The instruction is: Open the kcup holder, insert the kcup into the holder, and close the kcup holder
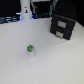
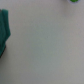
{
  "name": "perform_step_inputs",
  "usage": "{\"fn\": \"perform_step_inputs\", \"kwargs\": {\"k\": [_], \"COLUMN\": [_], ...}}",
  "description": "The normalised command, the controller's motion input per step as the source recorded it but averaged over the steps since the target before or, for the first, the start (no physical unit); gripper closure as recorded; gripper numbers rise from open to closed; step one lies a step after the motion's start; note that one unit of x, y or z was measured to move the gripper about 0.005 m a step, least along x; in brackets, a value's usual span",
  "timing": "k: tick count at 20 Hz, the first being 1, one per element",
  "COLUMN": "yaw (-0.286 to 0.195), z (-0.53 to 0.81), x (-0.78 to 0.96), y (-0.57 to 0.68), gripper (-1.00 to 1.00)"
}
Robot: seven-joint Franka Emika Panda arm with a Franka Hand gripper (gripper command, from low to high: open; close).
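The kcup [image 1: 30,50] is a tiny white pod with a green top, standing upright on the white table toward the exterior view's left front. The kcup holder [image 1: 62,25] is a black boxy unit with light rectangular marks on its front, at the back on the exterior view's right, and its drawer looks shut. My gripper [image 1: 26,11] hangs at the back near the table's far edge, close to the holder but well away from the kcup, and it is too blurred to show how its jaws stand. In the wrist view a green speck [image 2: 67,1] sits at the frame's edge; what looks like one of my fingers shows at the left edge.
The white table [image 1: 50,60] fills most of both views. Dark equipment and a blue light [image 1: 32,16] line the far edge. A blurred teal shape [image 2: 4,30] sits at the border of the wrist view; it looks like one of my fingers.
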Motion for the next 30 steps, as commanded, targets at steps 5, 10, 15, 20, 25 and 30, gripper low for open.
{"fn": "perform_step_inputs", "kwargs": {"k": [5, 10, 15, 20, 25, 30], "yaw": [-0.146, -0.196, -0.203, -0.189, -0.17, -0.146], "z": [0.09, 0.03, -0.02, -0.13, -0.22, -0.26], "x": [-0.2, -0.21, -0.19, -0.21, -0.28, -0.33], "y": [0.65, 0.67, 0.64, 0.62, 0.63, 0.65], "gripper": [-1.0, -1.0, -1.0, -1.0, -1.0, -1.0]}}
